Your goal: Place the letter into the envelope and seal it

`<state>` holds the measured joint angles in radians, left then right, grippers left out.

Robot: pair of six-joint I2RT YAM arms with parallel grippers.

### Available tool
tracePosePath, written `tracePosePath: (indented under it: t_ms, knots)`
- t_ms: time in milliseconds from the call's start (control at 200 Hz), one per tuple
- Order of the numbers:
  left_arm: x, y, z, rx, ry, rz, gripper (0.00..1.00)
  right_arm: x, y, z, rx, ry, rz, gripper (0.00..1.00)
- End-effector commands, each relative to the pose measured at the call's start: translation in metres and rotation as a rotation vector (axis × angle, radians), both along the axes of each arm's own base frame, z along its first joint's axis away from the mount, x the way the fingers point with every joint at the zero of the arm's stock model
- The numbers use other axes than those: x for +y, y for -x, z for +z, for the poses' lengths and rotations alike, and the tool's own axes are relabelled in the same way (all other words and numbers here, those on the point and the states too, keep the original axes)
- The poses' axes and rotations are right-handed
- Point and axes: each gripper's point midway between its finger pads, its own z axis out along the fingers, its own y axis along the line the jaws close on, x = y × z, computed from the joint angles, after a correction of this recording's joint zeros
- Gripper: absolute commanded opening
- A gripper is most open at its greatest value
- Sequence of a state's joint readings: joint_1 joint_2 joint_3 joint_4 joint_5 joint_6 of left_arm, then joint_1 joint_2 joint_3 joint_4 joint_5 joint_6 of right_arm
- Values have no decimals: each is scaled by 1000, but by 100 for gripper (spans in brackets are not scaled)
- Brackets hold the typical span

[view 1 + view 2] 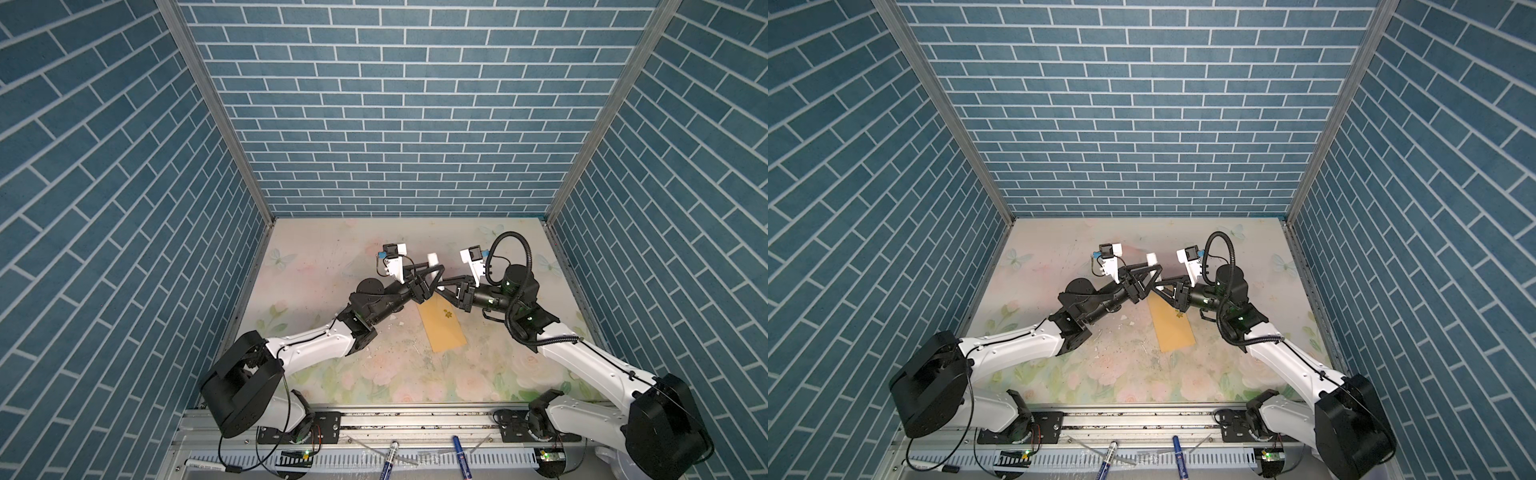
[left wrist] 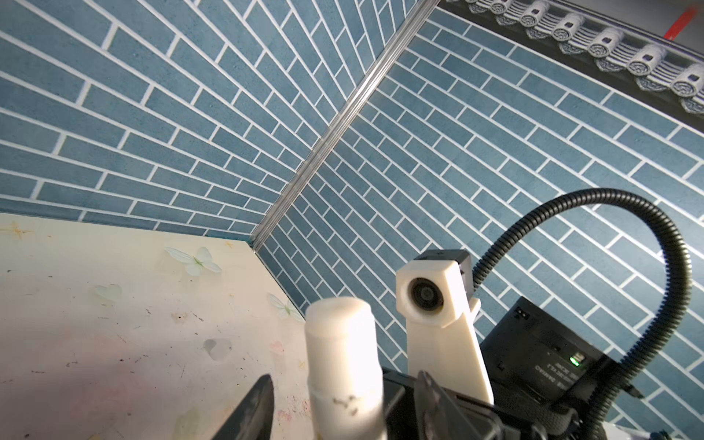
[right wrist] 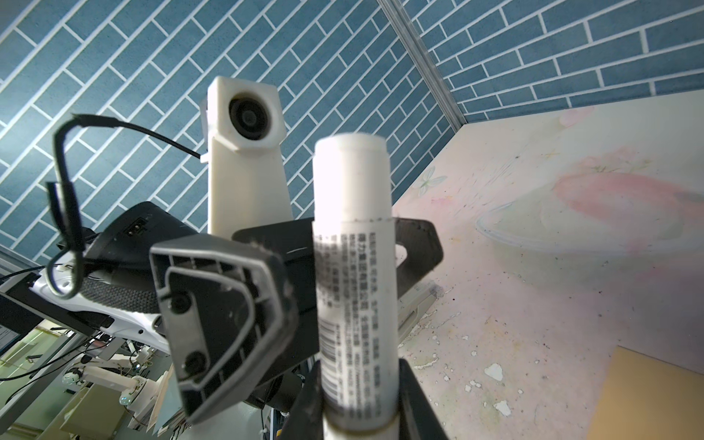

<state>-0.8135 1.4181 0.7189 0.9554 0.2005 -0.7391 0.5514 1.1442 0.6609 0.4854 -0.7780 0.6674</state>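
Observation:
The tan envelope [image 1: 442, 328] [image 1: 1173, 328] lies flat at mid-table, its gold emblem facing up; one corner of it shows in the right wrist view [image 3: 647, 396]. The letter does not show in any view. Both grippers meet above the envelope's far end. My right gripper [image 1: 441, 286] [image 1: 1159, 286] [image 3: 358, 377] is shut on a white glue stick [image 3: 354, 266] [image 1: 433, 259] that points upward. My left gripper [image 1: 434, 273] [image 1: 1155, 273] [image 2: 344, 381] stands open around the same stick [image 2: 343, 362], with a gap on each side of the tube.
Blue brick walls close the floral table [image 1: 340, 257] on three sides. Paint flecks and scuffs [image 3: 495, 371] mark the table near the envelope. Several marker pens [image 1: 390, 455] lie on the front rail, below the arm bases.

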Motion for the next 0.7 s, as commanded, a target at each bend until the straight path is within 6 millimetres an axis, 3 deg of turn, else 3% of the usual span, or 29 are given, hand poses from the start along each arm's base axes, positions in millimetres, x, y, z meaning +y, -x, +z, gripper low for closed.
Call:
tracePosePath:
  t_ms: [0, 370, 665, 695]
  knots:
    - [2, 9, 10, -53, 1, -28, 59, 1, 8, 27, -98, -27, 42, 0]
    - [0, 8, 9, -46, 10, -37, 40, 1, 12, 25, -104, -16, 65, 0]
    - [-3, 5, 5, -25, 23, -40, 2, 0, 10, 24, -106, -10, 45, 0]
    - [-3, 5, 5, -22, 27, -40, 0, 0, 10, 24, -106, -8, 43, 4]
